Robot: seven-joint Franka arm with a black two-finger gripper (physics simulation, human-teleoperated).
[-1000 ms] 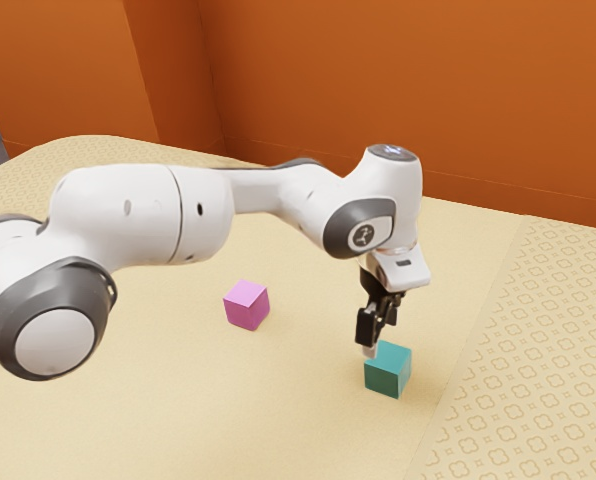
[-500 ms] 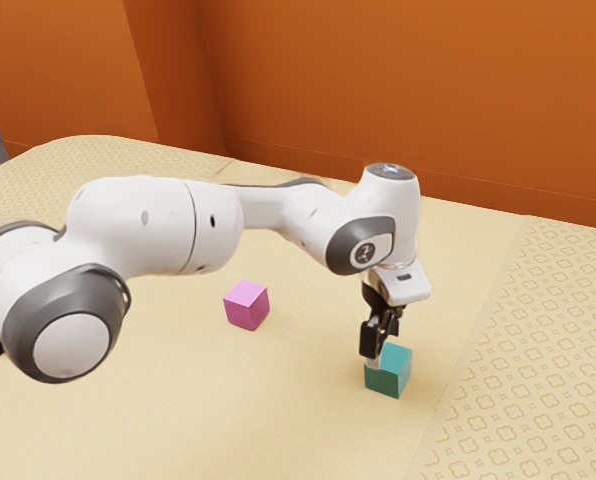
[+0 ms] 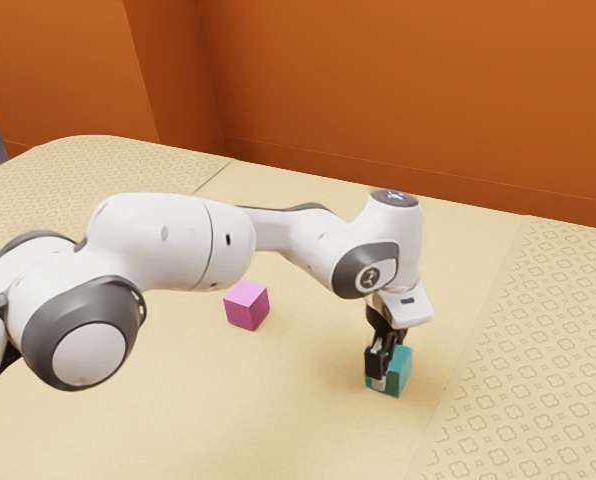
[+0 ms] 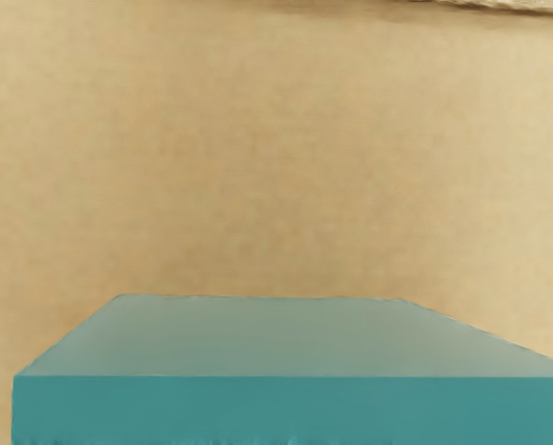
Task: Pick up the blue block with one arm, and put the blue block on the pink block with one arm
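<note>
Looks like the grasp step, pickup not done yet. Seeing the jaws low over the bench (image 3: 278,430), right at the blue block (image 3: 401,370) (more teal than blue, tbh), flat on the bench and directly under the hand in the wrist view. Can't tell whether clamped on it or apart, so not calling that. Next up, at a guess: make sure of a firm squeeze on two opposite faces, lift straight up, then carry over to the pink block (image 3: 246,304), well apart from the jaws toward the exterior view's left and a bit further back. Needs enough height to clear its top before lowering squarely and letting go. Just bare bench between jaws and pink block, so no obstacles; orange wall (image 3: 398,80) far behind. Main worry: landing off-centre and sliding off.
</note>
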